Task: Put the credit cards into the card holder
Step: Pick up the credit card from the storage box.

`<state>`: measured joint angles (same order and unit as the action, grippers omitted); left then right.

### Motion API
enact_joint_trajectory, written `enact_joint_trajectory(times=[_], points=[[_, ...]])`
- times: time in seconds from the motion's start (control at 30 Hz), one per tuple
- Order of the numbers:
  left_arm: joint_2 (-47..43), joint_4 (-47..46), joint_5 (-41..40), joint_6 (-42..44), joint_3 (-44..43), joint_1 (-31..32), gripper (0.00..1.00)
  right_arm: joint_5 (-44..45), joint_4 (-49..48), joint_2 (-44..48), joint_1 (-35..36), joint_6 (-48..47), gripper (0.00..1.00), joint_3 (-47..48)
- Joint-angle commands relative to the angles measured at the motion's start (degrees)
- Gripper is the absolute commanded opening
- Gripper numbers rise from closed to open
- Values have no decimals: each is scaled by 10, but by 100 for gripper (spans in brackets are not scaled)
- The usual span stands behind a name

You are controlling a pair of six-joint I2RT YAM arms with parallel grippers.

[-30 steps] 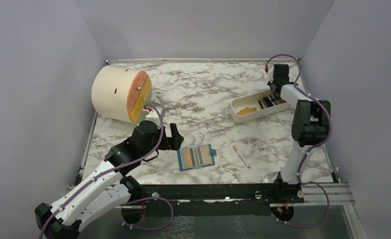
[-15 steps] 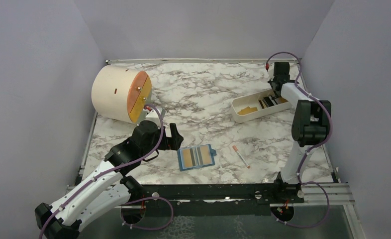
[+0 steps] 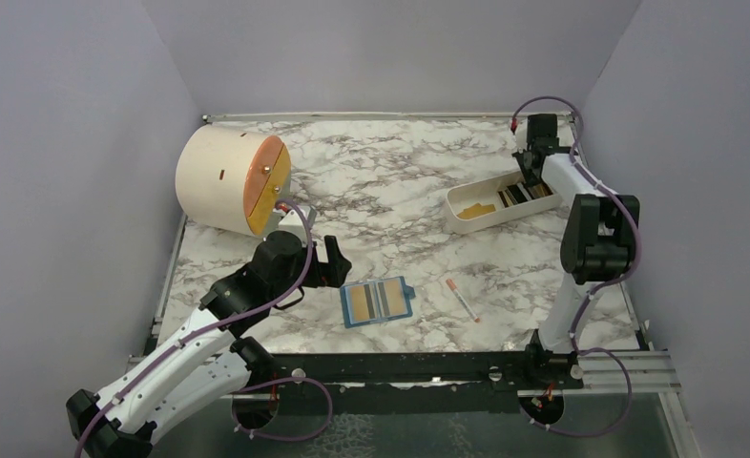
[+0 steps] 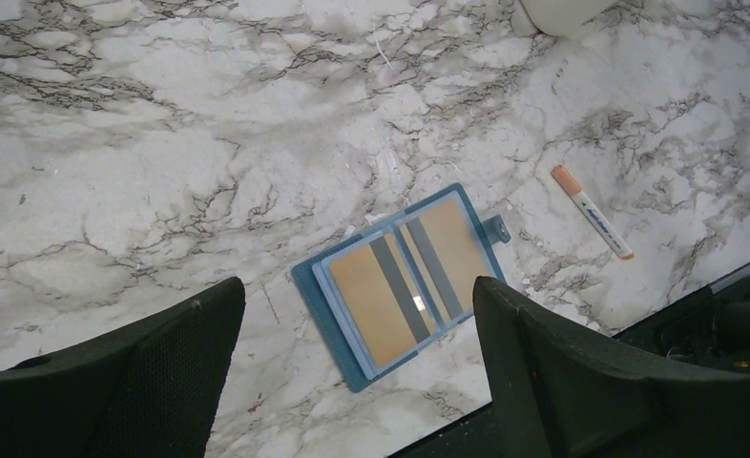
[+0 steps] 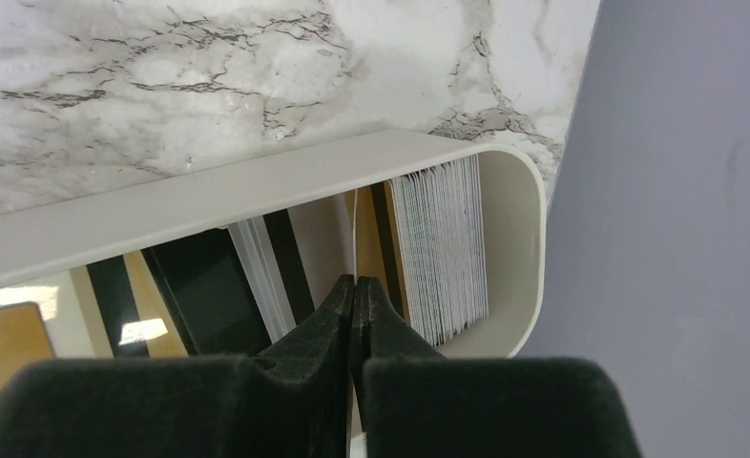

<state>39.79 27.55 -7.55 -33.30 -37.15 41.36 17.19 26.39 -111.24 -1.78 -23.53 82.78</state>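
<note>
The right hand (image 5: 355,284) is pressed together in the white tray (image 5: 257,178) among the credit cards (image 5: 443,253); it may slip off, or lift several at once.

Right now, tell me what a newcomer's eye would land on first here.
The big cream drum with its orange face, lying on its side at far left, grabs attention first. Next, the open teal card holder lies front centre, gold cards showing inside. At far right, the right end effector is shut among stacked cards in the white tray.
</note>
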Motion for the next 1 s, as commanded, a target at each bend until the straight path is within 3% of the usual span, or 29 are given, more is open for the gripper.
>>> enact_joint_trajectory(times=[0.0,0.33,0.53,0.8,0.97], points=[[-12,-13,-6,-4,0,0,91,-6,58,47,10,42,1,24],[7,-26,20,-28,13,0,87,-31,99,150,45,114,1,23],[28,-33,58,-50,7,0,84,-103,113,230,95,199,1,-6],[19,-82,144,-91,11,1,81,-330,38,351,185,311,1,-142],[-14,-172,195,-139,44,0,75,-527,-146,427,200,483,1,-310]])
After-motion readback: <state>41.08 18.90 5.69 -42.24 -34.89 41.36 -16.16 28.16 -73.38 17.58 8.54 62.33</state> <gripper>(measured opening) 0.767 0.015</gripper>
